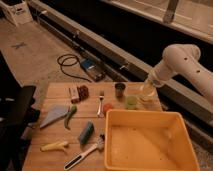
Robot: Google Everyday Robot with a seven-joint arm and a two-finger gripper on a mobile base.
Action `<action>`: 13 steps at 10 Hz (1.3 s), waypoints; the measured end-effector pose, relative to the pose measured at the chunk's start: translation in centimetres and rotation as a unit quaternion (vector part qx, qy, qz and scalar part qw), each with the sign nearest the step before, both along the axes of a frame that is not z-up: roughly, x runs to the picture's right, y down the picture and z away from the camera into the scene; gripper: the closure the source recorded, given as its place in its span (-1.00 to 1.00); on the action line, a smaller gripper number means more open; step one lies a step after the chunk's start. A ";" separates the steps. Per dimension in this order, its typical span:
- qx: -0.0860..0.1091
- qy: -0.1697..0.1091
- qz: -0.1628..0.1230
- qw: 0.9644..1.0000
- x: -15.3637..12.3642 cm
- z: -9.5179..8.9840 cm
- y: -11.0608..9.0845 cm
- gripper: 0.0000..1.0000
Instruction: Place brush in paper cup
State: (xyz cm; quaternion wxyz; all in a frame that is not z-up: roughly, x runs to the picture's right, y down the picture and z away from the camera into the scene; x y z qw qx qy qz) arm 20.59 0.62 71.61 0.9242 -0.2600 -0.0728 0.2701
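Swings the gripper [148, 89] high over the table's back right corner; cannot tell its grip. Shows the brush [84, 155] flat on the table [55, 92], beside the yellow bin [150, 114].

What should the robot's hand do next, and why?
Probably swing the gripper across the table and down toward the brush. The brush lies flat near the front edge, beside the yellow bin, with nothing holding it, while the gripper hangs far off over the back right corner.
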 end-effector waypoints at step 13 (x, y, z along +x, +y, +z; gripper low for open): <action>-0.005 -0.165 -0.214 0.963 -17.2 -3.7 5.9 -0.23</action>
